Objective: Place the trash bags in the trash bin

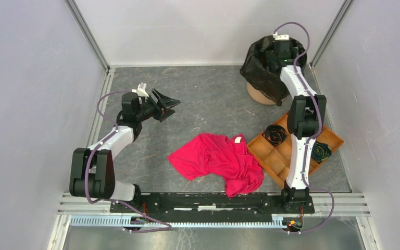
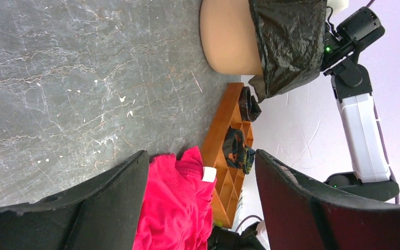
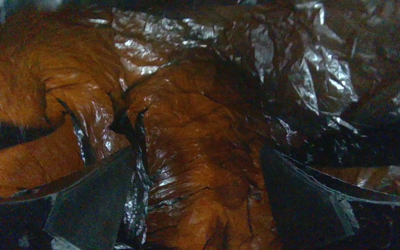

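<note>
Over at the far right corner stands the trash bin (image 1: 258,95), a pale-orange tapered bucket upright on the grey tabletop (image 1: 203,99). The trash bag (image 1: 263,73) is in it and over it. Black, glossy, heavily wrinkled film covers the rim and hangs down the outside wall on the near side, leaving only the bin's base bare. From the left wrist camera the film looks crinkled and shiny, its loose edge drooping low along the bin's side.

The right hand (image 3: 200,172) is down inside the bin's mouth with its fingers spread as wide as they go. Between them the thin film lies pressed against the bin's inside, and the orange glows through it, with silvery creases and dark folds. Nothing is pinched between the fingers.

The left hand (image 1: 165,102) hovers above the tabletop left of centre, well apart from the bin, fingers wide apart and holding nothing.

A red garment (image 1: 219,159) lies crumpled at centre, just beside a brown compartment tray (image 1: 281,156).
</note>
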Controlling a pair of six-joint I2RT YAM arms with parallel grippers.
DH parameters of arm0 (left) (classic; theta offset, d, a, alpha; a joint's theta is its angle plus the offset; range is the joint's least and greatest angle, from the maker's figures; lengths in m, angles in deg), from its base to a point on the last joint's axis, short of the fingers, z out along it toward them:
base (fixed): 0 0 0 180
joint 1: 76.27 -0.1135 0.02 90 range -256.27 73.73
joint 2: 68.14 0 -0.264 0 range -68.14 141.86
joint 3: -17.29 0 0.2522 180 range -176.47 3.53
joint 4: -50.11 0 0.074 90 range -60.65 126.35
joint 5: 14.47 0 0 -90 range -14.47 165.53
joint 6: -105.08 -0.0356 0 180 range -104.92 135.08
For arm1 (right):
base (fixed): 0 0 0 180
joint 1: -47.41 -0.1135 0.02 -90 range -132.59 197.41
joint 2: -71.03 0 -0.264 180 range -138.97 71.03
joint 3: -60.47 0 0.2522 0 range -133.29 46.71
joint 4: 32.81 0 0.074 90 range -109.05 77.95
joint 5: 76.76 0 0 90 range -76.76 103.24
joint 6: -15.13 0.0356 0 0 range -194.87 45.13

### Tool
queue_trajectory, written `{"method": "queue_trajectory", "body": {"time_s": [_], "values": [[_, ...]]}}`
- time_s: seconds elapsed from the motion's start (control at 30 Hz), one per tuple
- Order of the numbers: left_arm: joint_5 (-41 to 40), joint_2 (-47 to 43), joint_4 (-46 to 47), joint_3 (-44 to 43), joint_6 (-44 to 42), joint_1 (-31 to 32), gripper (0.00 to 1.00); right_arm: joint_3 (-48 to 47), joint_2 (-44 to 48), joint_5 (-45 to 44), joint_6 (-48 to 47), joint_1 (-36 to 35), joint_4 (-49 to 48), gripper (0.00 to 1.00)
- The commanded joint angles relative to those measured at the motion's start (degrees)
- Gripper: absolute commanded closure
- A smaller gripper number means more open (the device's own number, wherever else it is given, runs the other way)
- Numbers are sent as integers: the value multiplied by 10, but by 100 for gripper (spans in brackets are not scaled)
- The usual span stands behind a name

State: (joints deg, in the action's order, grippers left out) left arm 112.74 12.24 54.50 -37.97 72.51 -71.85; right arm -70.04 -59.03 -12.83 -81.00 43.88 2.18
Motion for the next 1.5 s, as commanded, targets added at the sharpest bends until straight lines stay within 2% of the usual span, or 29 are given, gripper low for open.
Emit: {"method": "queue_trajectory", "body": {"time_s": [0.0,0.23,0.37,0.53,0.67,0.73,0.87,0.93,0.97,1.03,1.1,1.2,1.27,1.33,1.4,1.47], "values": [[15,12,17,-15,-11,1,20,-20,3,-23,-10,57,-37,2],[21,18,18,-22,-17,1,22,-40,-2,10,-23,101,-71,2],[20,17,18,-22,-20,1,22,-51,25,70,-12,100,-60,2],[7,5,18,-13,-23,1,23,35,126,159,51,100,-79,2],[-1,-5,18,-10,-29,5,23,109,211,183,81,100,-116,2],[-3,-10,18,-12,-34,7,23,87,223,177,80,101,-98,2],[-6,-21,3,-22,-57,12,20,13,248,177,88,100,10,2],[-11,-24,-17,-36,-83,25,19,61,321,189,115,88,44,2],[-17,-29,-27,-44,-99,38,18,124,370,195,125,72,37,2],[-37,-42,-42,-52,-133,72,17,279,514,234,137,8,-41,2],[-57,-55,-53,-60,-167,117,16,425,621,293,167,-55,-120,2],[-103,-88,-73,-70,-237,193,15,570,750,421,264,-97,-187,2],[-135,-120,-89,-76,-279,234,15,620,813,495,306,-103,-198,2],[-161,-157,-111,-89,-300,256,14,631,867,536,304,-104,-159,2],[-171,-197,-124,-111,-292,259,14,609,911,538,264,-103,-84,2],[-175,-242,-127,-144,-287,259,13,563,947,493,198,-104,14,2]]}}
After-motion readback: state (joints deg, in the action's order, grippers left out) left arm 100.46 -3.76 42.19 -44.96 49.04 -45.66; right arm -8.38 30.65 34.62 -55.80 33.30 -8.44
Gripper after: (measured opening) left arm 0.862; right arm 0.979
